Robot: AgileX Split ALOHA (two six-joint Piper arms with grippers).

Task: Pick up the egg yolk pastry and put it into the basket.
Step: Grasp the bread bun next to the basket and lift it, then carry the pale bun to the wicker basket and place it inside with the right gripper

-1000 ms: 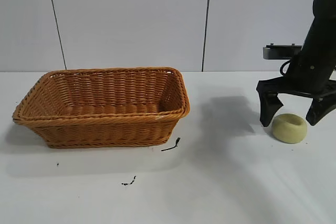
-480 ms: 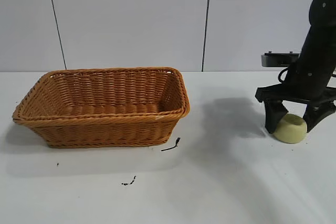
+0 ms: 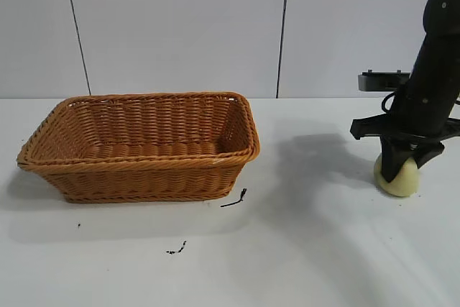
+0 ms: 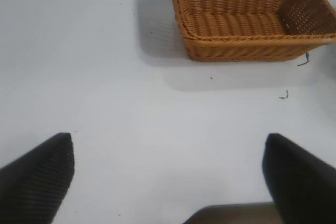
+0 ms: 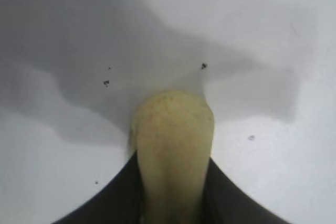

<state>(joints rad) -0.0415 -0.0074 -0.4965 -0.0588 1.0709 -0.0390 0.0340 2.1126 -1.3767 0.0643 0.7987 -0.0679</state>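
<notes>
1. White table (image 3: 309, 264): broad matt surface carrying every item; a few dark specks and a short black scrap near the basket.

2. Basket (image 3: 144, 167): large rectangular woven wicker, orange-brown, flaring sides, braided rim. Stands at the exterior view's left half, well apart from the pastry. Nothing visible inside.

3. Right gripper (image 3: 399, 170): black, at the table's right side, fingers drawn in against the pastry from both sides, tips down at table level.

4. Left gripper (image 4: 168, 177): black fingers spread wide, holding nothing, looking across bare table toward the basket. Idle; absent from the exterior view.

5. Egg yolk pastry (image 3: 397, 177): small pale yellow-green round puck, smooth and matt, on the table between the right gripper's fingers, not yet lifted.

Risks, as judged:
- The puck looks squeezed narrow in the right wrist view (image 5: 172, 145); a soft body may deform further or squirt out as it lifts.
- The carry to the basket is long; a marginal hold could drop it short, or the near rim could catch it if the lift is low.

View differences:
- Right wrist view alone shows finger contact on both flanks of the pastry.
- Exterior view alone shows the gap to the basket.
- Left wrist view alone shows the left gripper.
</notes>
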